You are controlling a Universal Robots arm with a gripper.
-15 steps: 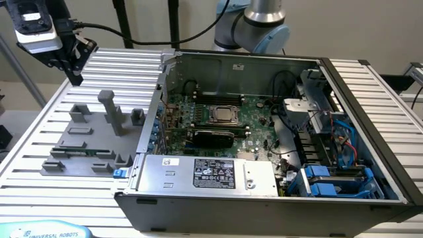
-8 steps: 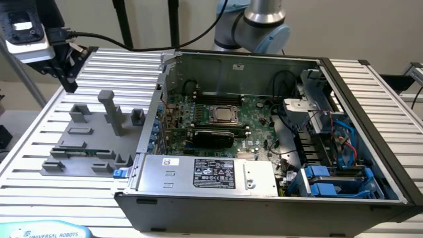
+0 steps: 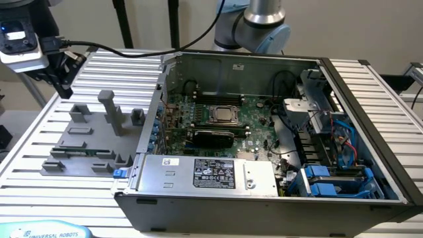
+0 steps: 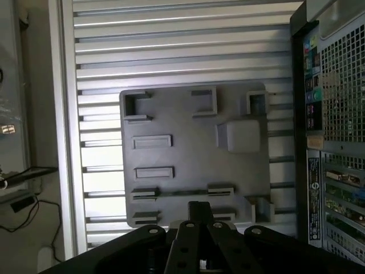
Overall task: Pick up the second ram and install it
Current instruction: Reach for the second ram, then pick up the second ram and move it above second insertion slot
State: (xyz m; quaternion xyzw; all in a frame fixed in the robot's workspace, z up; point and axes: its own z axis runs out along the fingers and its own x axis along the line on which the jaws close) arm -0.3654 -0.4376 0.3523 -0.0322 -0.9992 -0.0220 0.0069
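Note:
The second ram (image 3: 70, 147) is a thin green stick lying in the holders of the grey fixture plate (image 3: 86, 131), at the exterior view's left. In the wrist view it appears edge-on as a thin dark line (image 4: 182, 192) between two holders of the plate (image 4: 194, 154). My gripper (image 3: 65, 90) hangs high above the plate's far left corner, apart from the ram. Its dark fingers (image 4: 198, 210) are pressed together, shut, with nothing between them.
An open computer case (image 3: 264, 198) stands right of the plate, with the green motherboard (image 3: 254, 111), CPU socket (image 3: 225, 114) and long black slots (image 3: 221, 95) inside. The plate carries a tall grey post (image 3: 111, 111). A ribbed aluminium table (image 3: 39, 173) lies beneath everything.

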